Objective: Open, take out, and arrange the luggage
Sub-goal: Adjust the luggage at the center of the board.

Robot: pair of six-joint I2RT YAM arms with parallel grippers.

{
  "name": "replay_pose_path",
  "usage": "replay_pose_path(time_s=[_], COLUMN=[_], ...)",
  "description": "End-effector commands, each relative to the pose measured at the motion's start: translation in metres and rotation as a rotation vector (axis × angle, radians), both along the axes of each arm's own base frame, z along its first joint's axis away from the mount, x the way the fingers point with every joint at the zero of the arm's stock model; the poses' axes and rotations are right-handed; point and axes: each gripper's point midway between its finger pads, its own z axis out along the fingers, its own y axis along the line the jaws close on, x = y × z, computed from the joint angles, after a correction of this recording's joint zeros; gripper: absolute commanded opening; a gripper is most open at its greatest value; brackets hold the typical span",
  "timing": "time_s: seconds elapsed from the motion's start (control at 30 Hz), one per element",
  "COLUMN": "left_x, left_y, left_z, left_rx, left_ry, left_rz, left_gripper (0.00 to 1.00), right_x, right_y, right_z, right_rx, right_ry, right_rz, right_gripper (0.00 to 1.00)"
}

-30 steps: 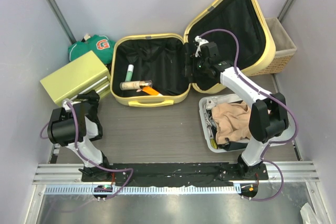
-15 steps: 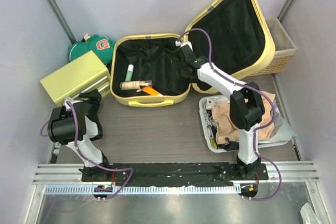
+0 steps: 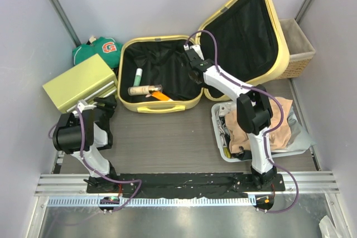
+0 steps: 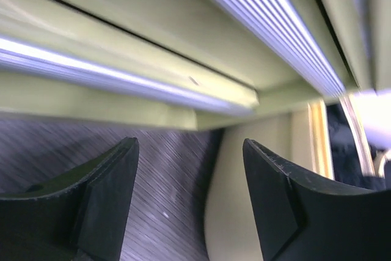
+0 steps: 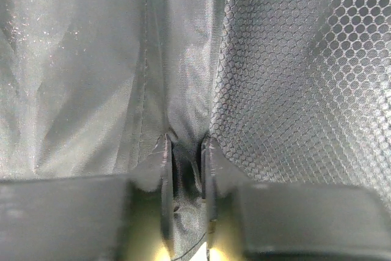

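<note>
Inside the stiff, pale-yellow suitcase [image 3: 162, 106], the right gripper [image 5: 185, 148] pinches a fold of limp black lining [image 5: 91, 59]; the left gripper [image 4: 189, 151], just beside the suitcase, gapes empty.

The luggage [image 3: 167, 106] shell looks smooth plastic (lining [image 5: 91, 59] matt cloth).

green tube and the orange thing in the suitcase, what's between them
A beige bottle lies on its side between the green tube and the orange item, inside the open luggage; the top external view shows it.

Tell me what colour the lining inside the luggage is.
Black lining inside the pale yellow luggage; best seen in the top external view.
</note>
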Motion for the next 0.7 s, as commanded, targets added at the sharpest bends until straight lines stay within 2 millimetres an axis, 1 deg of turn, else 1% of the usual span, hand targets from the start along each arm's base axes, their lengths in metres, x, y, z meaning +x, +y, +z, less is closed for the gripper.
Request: replay_pose_path(time_s=[0.0, 0.07, 0.1, 0.17, 0.2, 0.27, 0.3, 0.37, 0.4, 0.47, 0.5, 0.53, 0.57, 0.63, 0.67], left_x=[0.006, 0.007, 0.008, 0.01, 0.013, 0.017, 0.02, 0.022, 0.023, 0.029, 0.03, 0.035, 0.036, 0.042, 0.041], left_y=[-0.026, -0.033, -0.044, -0.053, -0.068, -0.079, -0.089, -0.099, -0.108, -0.117, -0.127, -0.133, -0.145, -0.157, -0.169], left_z=[0.063, 0.062, 0.061, 0.06, 0.059, 0.059, 0.059, 0.059, 0.056, 0.06, 0.06, 0.061, 0.061, 0.062, 0.061], left_rx=[0.073, 0.084, 0.088, 0.089, 0.085, 0.085, 0.088, 0.097, 0.096, 0.091, 0.088, 0.088, 0.086, 0.085, 0.081], left_ry=[-0.231, -0.229, -0.227, -0.225, -0.223, -0.227, -0.228, -0.23, -0.225, -0.238, -0.241, -0.247, -0.249, -0.259, -0.259], left_rz=[-0.065, -0.079, -0.104, -0.122, -0.157, -0.182, -0.197, -0.215, -0.235, -0.248, -0.27, -0.279, -0.303, -0.323, -0.347], left_gripper=[0.73, 0.74, 0.74, 0.75, 0.75, 0.75, 0.75, 0.75, 0.75, 0.75, 0.75, 0.75, 0.75, 0.76, 0.76], right_x=[0.005, 0.005, 0.004, 0.004, 0.003, 0.002, 0.001, 0.0, -0.001, -0.001, -0.001, -0.001, -0.002, -0.001, -0.001], right_y=[-0.099, -0.111, -0.113, -0.122, -0.125, -0.133, -0.135, -0.139, -0.143, -0.148, -0.152, -0.155, -0.157, -0.164, -0.167], right_z=[0.0, 0.006, 0.007, 0.012, 0.013, 0.015, 0.019, 0.021, 0.025, 0.027, 0.028, 0.03, 0.032, 0.036, 0.038], right_rx=[-0.2, -0.207, -0.214, -0.222, -0.229, -0.23, -0.226, -0.231, -0.228, -0.228, -0.227, -0.224, -0.226, -0.221, -0.221], right_ry=[0.038, 0.031, 0.032, 0.025, 0.026, 0.026, 0.02, 0.018, 0.011, 0.009, 0.011, 0.006, 0.007, -0.001, -0.002], right_rz=[-0.181, -0.202, -0.2, -0.216, -0.219, -0.23, -0.234, -0.24, -0.246, -0.256, -0.261, -0.266, -0.269, -0.283, -0.284], right_gripper=[0.01, 0.01, 0.01, 0.01, 0.01, 0.01, 0.01, 0.01, 0.01, 0.01, 0.01, 0.01, 0.01, 0.01, 0.01])
